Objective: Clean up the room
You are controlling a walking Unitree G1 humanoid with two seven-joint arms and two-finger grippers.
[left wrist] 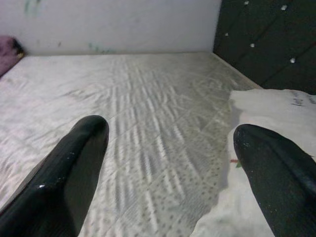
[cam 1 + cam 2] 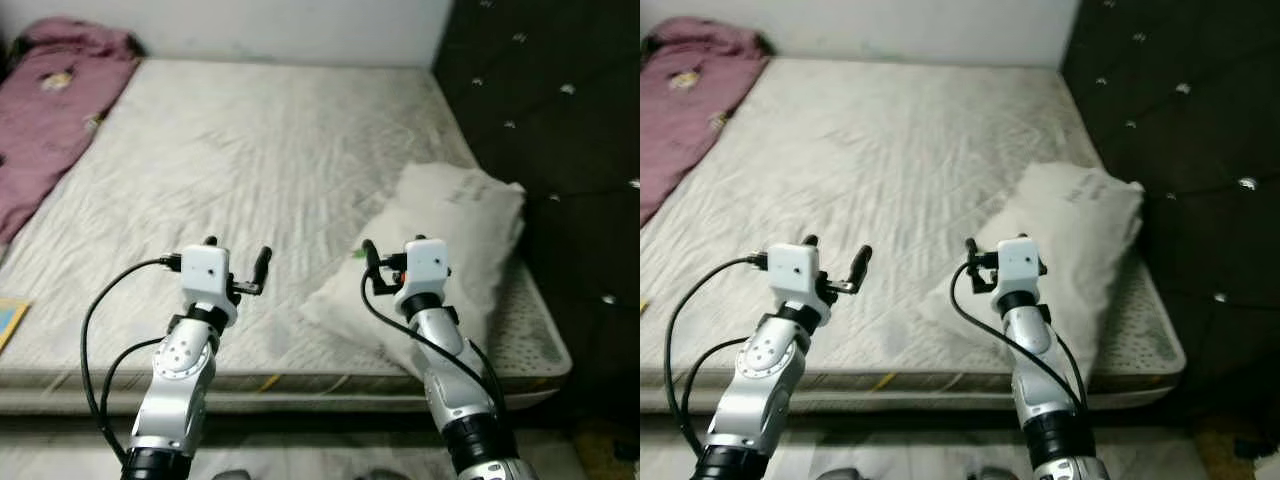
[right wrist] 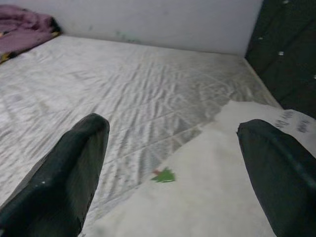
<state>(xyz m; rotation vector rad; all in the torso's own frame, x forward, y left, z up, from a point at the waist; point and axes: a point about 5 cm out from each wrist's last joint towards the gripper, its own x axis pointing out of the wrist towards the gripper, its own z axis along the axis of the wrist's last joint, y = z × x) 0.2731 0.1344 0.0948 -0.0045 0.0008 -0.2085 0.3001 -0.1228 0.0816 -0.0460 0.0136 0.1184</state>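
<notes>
- Left eye view: bed (image 2: pixel 250 150), a bare mattress with a pale quilted cover, lying between a white wall (image 2: pixel 300 30) at the far end and a dark tufted headboard (image 2: pixel 560 120) along the robot's right.
- Pillow (image 2: pixel 450 240): white, crumpled, lying on the mattress at its right edge, beside the headboard; a small green mark shows on its near corner in the right wrist view.
- Blanket (image 2: pixel 50 110): purple-pink, bunched along the far left side of the mattress.
- Flat blue and yellow item (image 2: pixel 8 320): at the left edge, on the mattress; too little shows to tell what it is.
- Left gripper (image 2: pixel 237 255): raised over the near edge of the mattress, left of the pillow; released, fingers (image 1: pixel 64 173) spread apart with bare mattress between them, grasping nothing.
- Right gripper (image 2: pixel 368 255): raised at the near corner of the pillow; released, fingers (image 3: pixel 64 173) spread wide, pillow and mattress seen between them, grasping nothing.
- Cables (image 2: pixel 100 330): black, looping from both wrists down along the silver arms.
</notes>
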